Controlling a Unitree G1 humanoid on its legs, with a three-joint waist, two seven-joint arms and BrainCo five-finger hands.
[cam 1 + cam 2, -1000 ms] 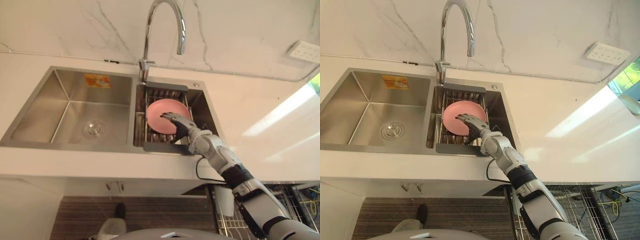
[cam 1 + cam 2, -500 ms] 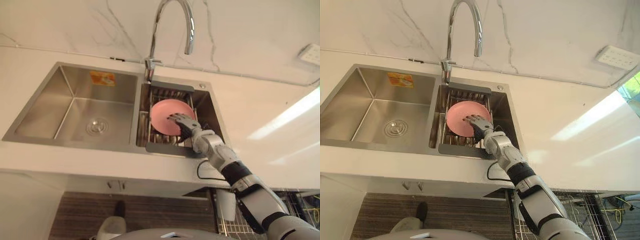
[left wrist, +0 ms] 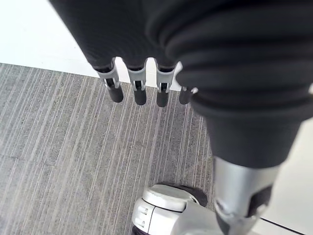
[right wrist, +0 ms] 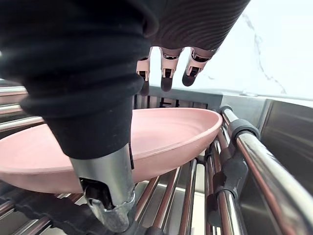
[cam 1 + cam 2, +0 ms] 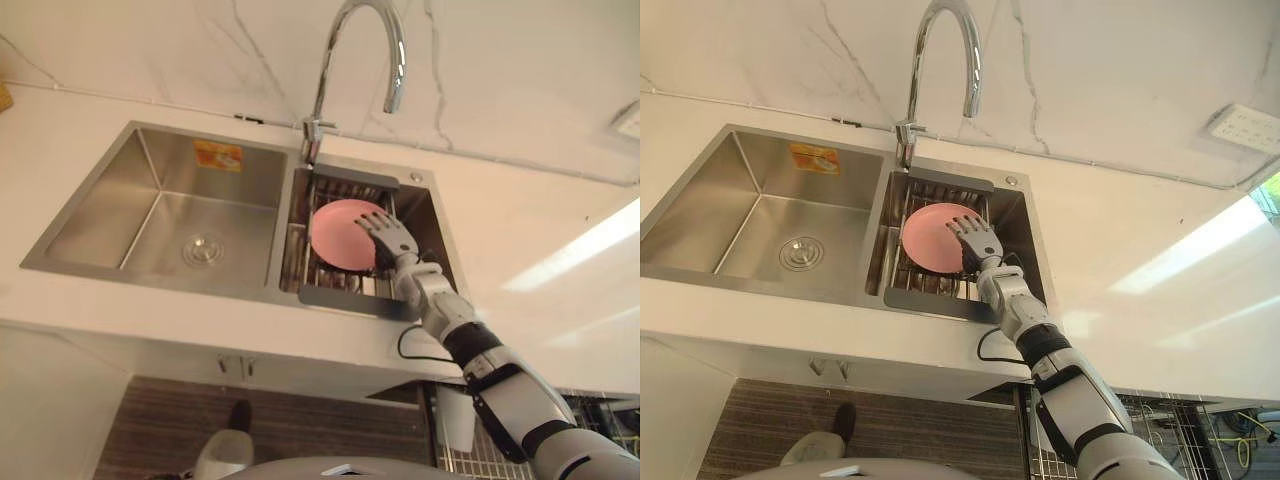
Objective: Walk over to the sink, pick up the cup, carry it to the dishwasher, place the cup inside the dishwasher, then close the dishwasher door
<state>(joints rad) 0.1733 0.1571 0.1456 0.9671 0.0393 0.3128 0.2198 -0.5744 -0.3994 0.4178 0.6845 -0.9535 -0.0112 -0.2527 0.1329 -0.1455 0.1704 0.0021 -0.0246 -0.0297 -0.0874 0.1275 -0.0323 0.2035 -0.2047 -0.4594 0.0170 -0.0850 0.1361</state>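
Observation:
A shallow pink dish (image 5: pixel 338 235) lies tilted on a metal drying rack (image 5: pixel 344 296) in the sink's small right basin; I see no cup. My right hand (image 5: pixel 393 238) hovers over the dish's right rim, open with its fingers (image 4: pixel 166 78) spread and straight, holding nothing. In the right wrist view the pink dish (image 4: pixel 166 134) lies just below the hand, resting on the rack's bars (image 4: pixel 247 149). My left hand (image 3: pixel 139 88) hangs over the grey striped floor, fingers straight and empty.
A tall curved faucet (image 5: pixel 368 50) rises behind the divider between the basins. The large left basin (image 5: pixel 170 215) holds only its drain. White counter (image 5: pixel 540 260) runs to the right. A wire dishwasher rack (image 5: pixel 1170 440) shows below the counter at lower right.
The camera has shifted, sliding the whole sink rightward in view. My right hand has turned and reached farther back, from the dish's near edge to over its right rim.

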